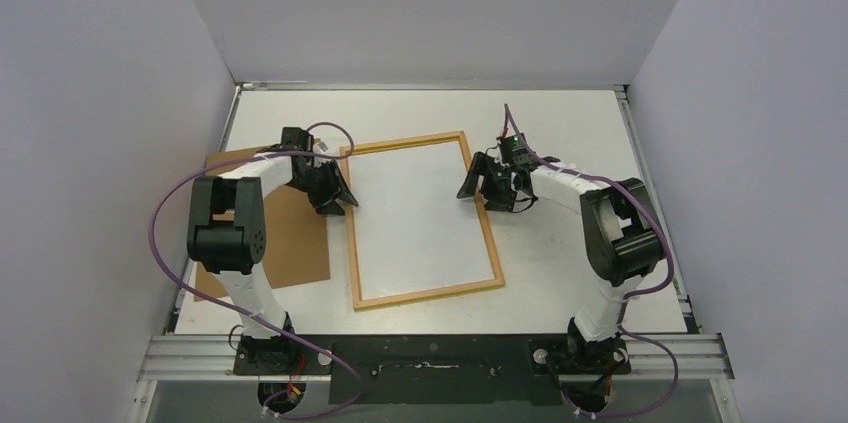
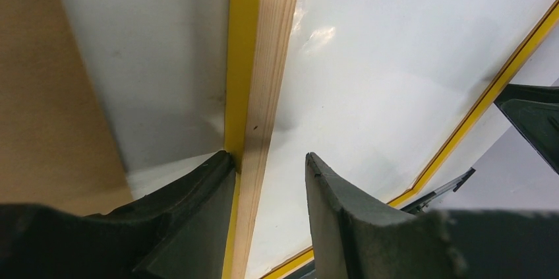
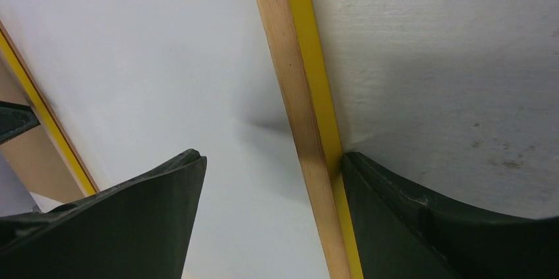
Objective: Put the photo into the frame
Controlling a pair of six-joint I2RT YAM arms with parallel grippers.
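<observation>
Straddling opposite rails of the frame (image 1: 425,294), the left hand (image 2: 267,157) and right hand (image 3: 270,154) both stand released, the right wider.

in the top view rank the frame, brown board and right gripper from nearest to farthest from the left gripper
1. frame: its left rail is straddled by the left gripper.
2. brown board: just to that gripper's left.
3. right gripper: across the frame, at its right rail.
</observation>
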